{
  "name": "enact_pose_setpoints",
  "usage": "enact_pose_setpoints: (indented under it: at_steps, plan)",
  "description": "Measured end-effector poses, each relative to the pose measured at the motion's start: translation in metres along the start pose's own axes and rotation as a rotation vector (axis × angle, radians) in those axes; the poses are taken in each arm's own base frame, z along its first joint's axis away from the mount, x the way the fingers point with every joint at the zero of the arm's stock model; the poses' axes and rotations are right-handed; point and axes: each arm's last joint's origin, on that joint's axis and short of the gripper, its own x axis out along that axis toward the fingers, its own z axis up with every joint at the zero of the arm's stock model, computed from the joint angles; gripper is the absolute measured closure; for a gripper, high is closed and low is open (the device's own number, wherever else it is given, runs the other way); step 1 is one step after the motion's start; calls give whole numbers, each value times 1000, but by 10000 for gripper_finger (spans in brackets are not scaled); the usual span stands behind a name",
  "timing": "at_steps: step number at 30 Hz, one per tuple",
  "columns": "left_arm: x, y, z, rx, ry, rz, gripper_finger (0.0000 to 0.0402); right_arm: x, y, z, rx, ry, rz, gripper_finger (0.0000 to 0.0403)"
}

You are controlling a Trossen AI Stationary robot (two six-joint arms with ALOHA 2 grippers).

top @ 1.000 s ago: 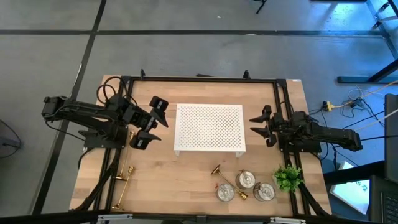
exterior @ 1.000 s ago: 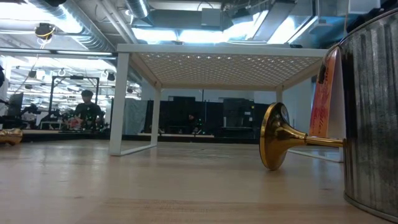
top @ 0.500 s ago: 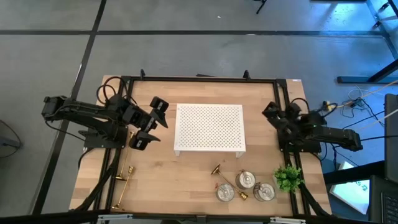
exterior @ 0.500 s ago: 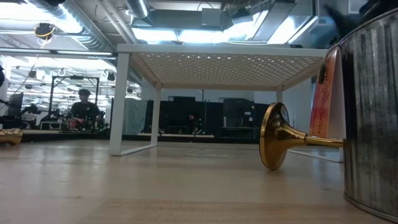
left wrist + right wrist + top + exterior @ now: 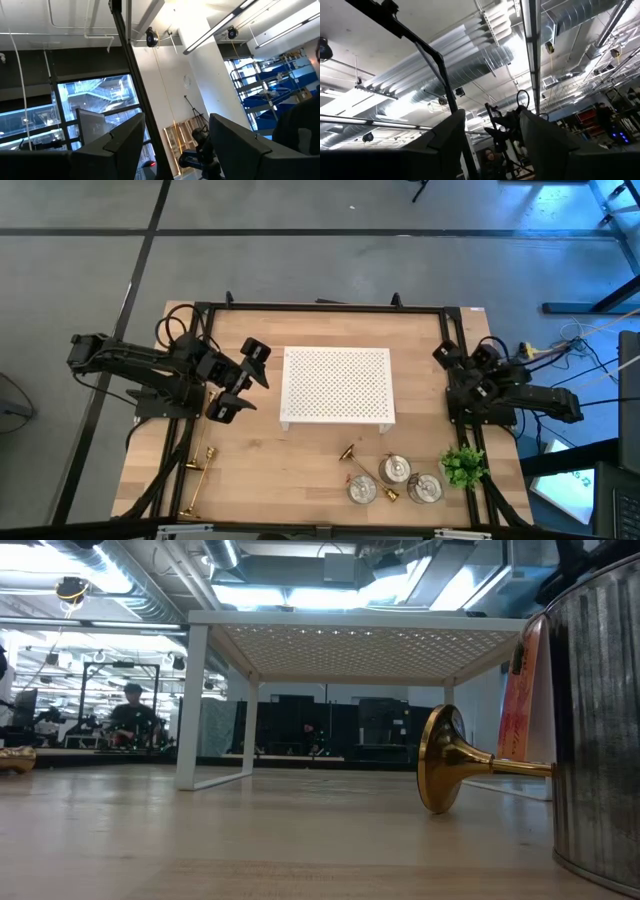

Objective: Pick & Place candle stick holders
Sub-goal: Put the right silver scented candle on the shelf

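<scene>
The counter carries a white stand between the two hands. The left hand hangs open and empty beside it; the right hand, pulled back, seems open and empty too. The candle stick holders lie nearer the right hand, two gold candlesticks below the left.

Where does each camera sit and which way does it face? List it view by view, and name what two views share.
High view: above the table, looking straight down; shows the white stand, left gripper and right gripper.
Low view: at table-top height, looking level under the stand at a lying gold candlestick; no gripper shows.
Left wrist view: on the left arm, tilted up at ceiling and windows; own fingers show.
Right wrist view: on the right arm, tilted up at ceiling ducts; own fingers show.
Shared: high and low views both show stand and candlestick.
</scene>
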Motion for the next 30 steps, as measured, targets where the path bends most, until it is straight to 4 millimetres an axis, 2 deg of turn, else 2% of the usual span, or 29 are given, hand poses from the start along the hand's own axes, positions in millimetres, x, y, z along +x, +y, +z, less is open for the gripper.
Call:
enact_pose_setpoints:
  at_steps: [10,21,24,30]
  plan:
    - [0,0,0,40,4,0,184,0,10,5,-62,2,191,208]
    - [0,0,-1,41,6,0,184,10,16,-3,-116,4,308,208]
    - [0,0,-1,41,6,0,184,20,20,-2,-132,24,329,208]
    - [0,0,-1,34,6,0,184,53,30,-1,-162,92,366,208]
